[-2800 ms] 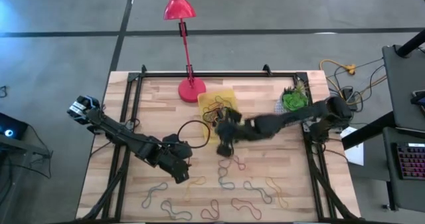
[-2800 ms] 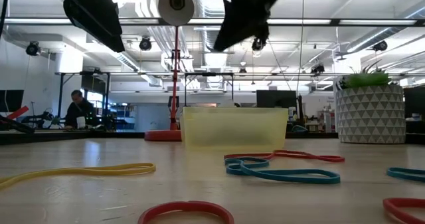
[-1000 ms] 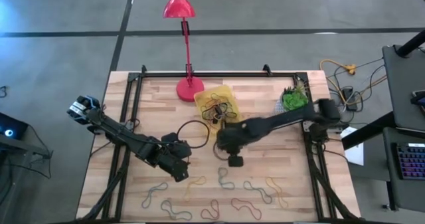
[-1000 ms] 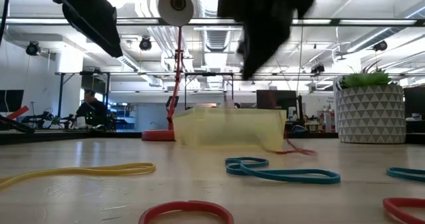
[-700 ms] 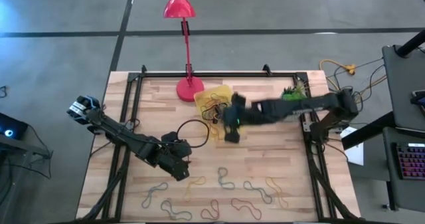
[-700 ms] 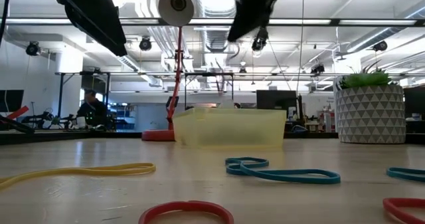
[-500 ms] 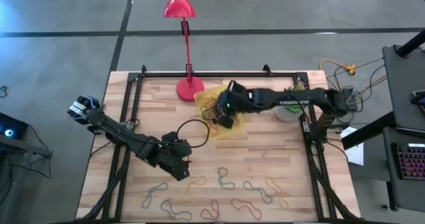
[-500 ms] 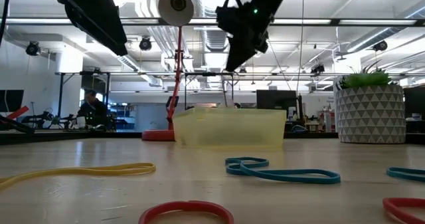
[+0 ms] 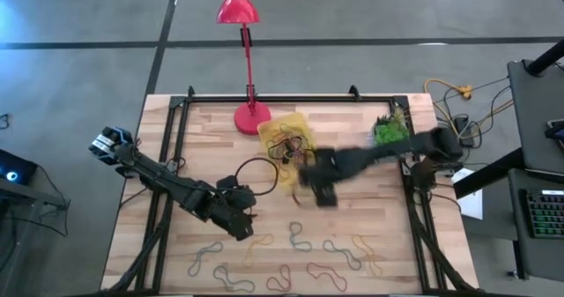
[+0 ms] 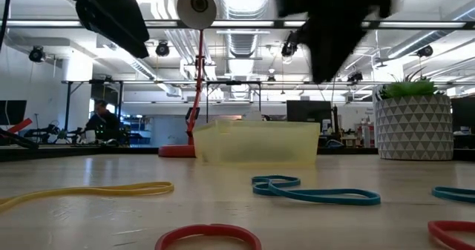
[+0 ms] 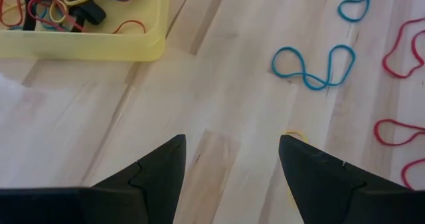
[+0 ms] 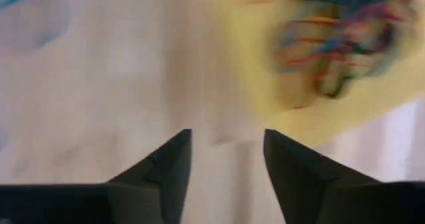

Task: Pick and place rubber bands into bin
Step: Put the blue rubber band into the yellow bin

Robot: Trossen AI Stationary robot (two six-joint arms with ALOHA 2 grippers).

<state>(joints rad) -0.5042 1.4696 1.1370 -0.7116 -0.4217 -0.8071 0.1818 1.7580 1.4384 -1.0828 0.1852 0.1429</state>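
Note:
The yellow bin stands midway across the table, toward the far edge, with a tangle of coloured rubber bands inside. More rubber bands lie loose along the near edge; a blue one and red ones show in the left wrist view. My right gripper is blurred. It hovers open above bare wood just near of the bin, nothing between its fingers. My left gripper hangs open over the table's near left part, clear of the bands.
A red lamp base stands left of the bin. A white pot with a green plant is at the far right. A black loop lies beside the bin's near left corner. Black frame rails run along both table sides.
My right gripper rose from the table's middle trailing a red band, swung toward the far edge over the bin, then came back toward the near edge without it. The band no longer lies in front of the bin.

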